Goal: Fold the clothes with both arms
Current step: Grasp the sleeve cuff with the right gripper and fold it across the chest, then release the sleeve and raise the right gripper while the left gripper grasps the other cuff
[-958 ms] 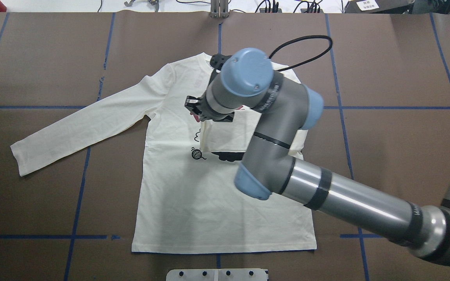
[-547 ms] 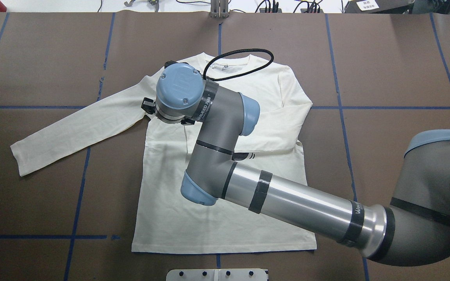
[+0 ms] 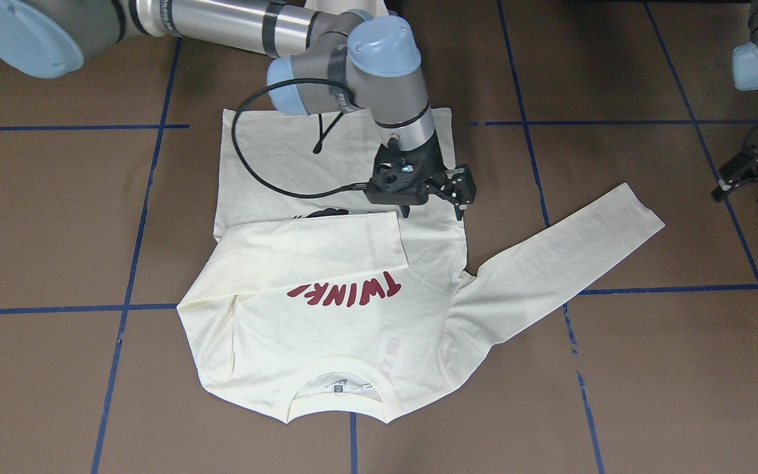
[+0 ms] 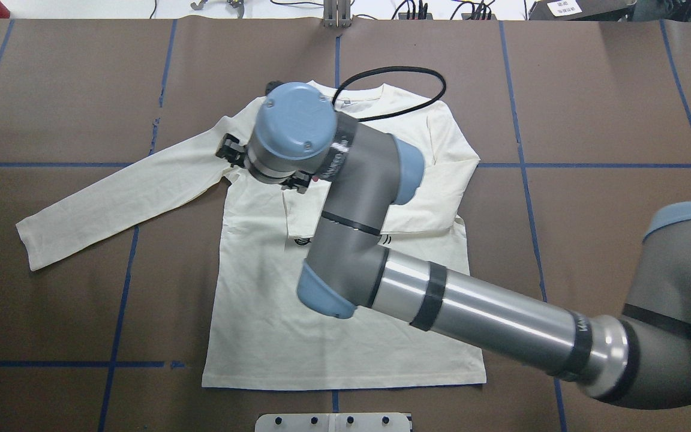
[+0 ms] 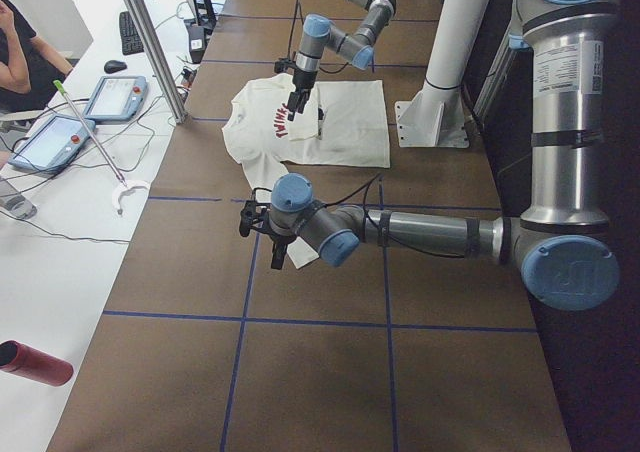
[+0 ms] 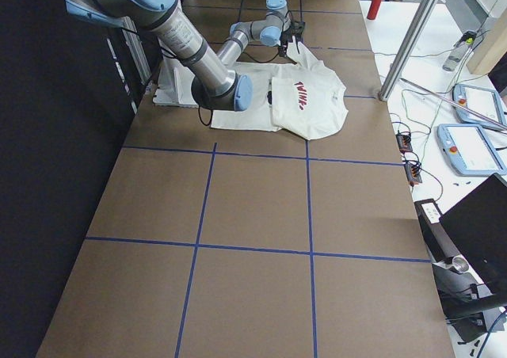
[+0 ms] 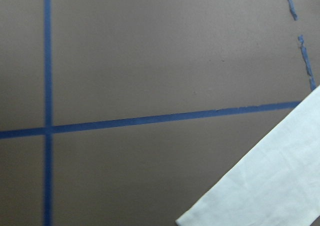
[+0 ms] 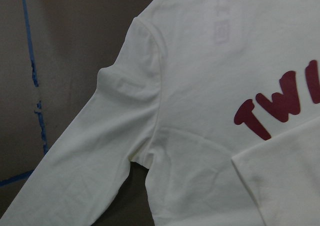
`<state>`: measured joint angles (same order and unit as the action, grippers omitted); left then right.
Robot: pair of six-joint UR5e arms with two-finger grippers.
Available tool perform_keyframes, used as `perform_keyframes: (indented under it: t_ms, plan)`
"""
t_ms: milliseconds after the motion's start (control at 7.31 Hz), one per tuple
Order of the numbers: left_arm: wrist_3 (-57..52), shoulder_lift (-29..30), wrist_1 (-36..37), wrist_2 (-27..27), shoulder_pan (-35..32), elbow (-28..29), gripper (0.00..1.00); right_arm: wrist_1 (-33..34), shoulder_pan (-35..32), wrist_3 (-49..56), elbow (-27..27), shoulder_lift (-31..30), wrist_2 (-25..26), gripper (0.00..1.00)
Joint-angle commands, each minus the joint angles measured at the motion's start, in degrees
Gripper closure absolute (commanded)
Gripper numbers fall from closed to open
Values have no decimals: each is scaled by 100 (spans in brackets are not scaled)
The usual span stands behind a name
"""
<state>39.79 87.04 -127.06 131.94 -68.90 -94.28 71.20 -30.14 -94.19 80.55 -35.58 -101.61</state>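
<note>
Brown taped table [image 3: 56, 217], T-shirt [image 3: 326, 329] sleeve folded across, right gripper [image 3: 434, 204] spread empty above, left gripper [image 3: 741, 197] likewise.

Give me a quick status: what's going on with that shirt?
Right pincer open over shirt; left pincer open, off to the side. One sleeve folded across chest, other sleeve spread out. Nothing in the way.

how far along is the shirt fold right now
Early stage. Done: one sleeve of the cream long-sleeved T-shirt lies folded across the chest, covering part of the dark red lettering. In hand: nothing. The black two-finger right gripper hovers open near the other armpit, and the left gripper sits open off to the side. Left: the outstretched sleeve and the body folds.
</note>
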Motion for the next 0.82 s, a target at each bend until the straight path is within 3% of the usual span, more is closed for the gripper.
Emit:
perform_keyframes:
  t_ms: [0, 137, 274, 411, 684]
  plan:
    - [872, 338, 6, -858, 849, 312, 0, 158, -665, 119, 1459, -1393, -654, 0]
    - [951, 470, -20, -897, 896, 513, 2, 158, -903, 311, 1725, -1721, -893, 0]
    - [1004, 497, -20, -889, 948, 594, 9, 140, -940, 366, 1902, -2029, -939, 0]
    - [1013, 472, -20, -889, 1062, 603, 16, 123, -906, 366, 1921, -2075, -904, 0]
    - [1039, 375, 32, -863, 1212, 639, 17, 123, -731, 366, 1903, -2085, -791, 0]
